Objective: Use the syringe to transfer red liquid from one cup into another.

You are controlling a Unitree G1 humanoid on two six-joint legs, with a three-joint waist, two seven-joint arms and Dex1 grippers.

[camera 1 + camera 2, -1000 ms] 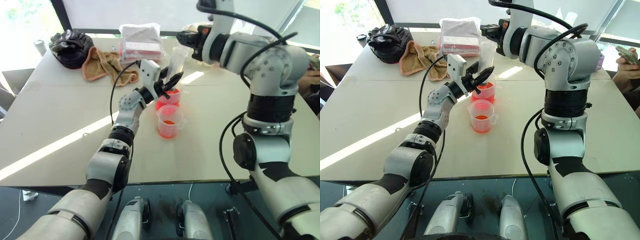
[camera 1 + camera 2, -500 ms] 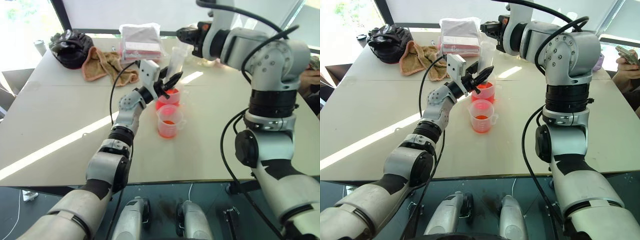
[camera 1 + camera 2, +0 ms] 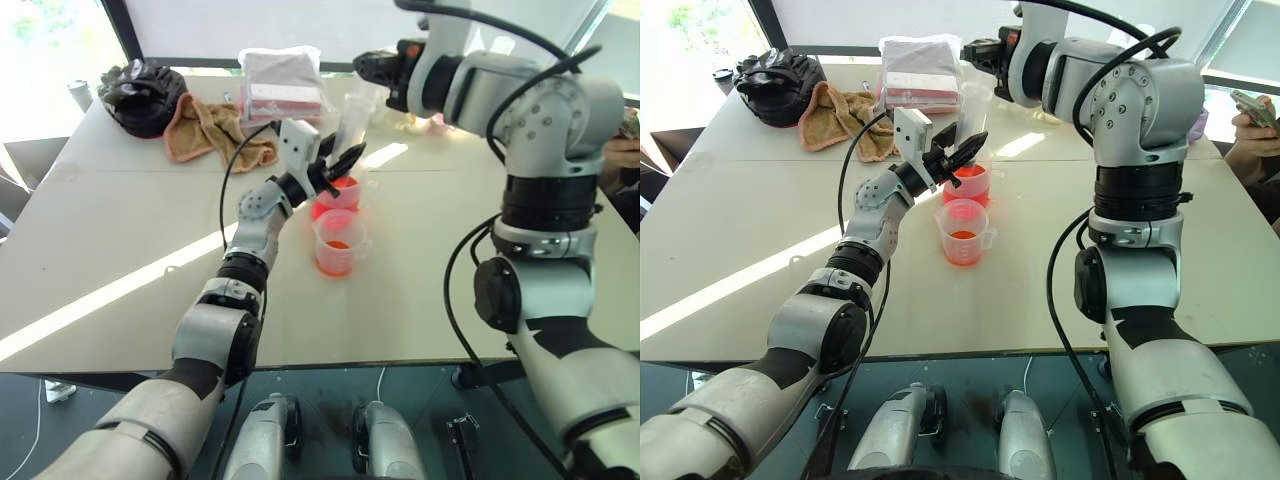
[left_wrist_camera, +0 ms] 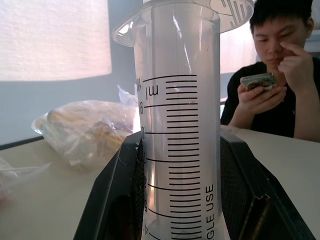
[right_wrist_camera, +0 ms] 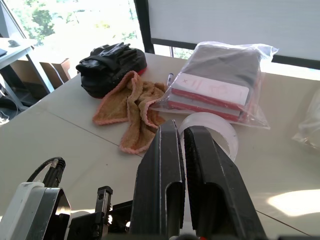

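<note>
Left claw [image 3: 340,160] clamped on barrel of large clear plastic syringe [image 4: 182,150], barrel upright, graduated marks facing wrist camera. Syringe rises above left claw toward right claw [image 3: 368,68], tip directly below over larger clear measuring beaker [image 3: 970,185] holding translucent red liquid [image 3: 969,172]. Smaller clear beaker [image 3: 338,243], red liquid in bottom, just nearer robot than left claw, touching or almost touching larger beaker. Right claw fingers [image 5: 167,165] slightly apart, just short of syringe top. Pale desk [image 3: 120,230] beneath both.
</note>
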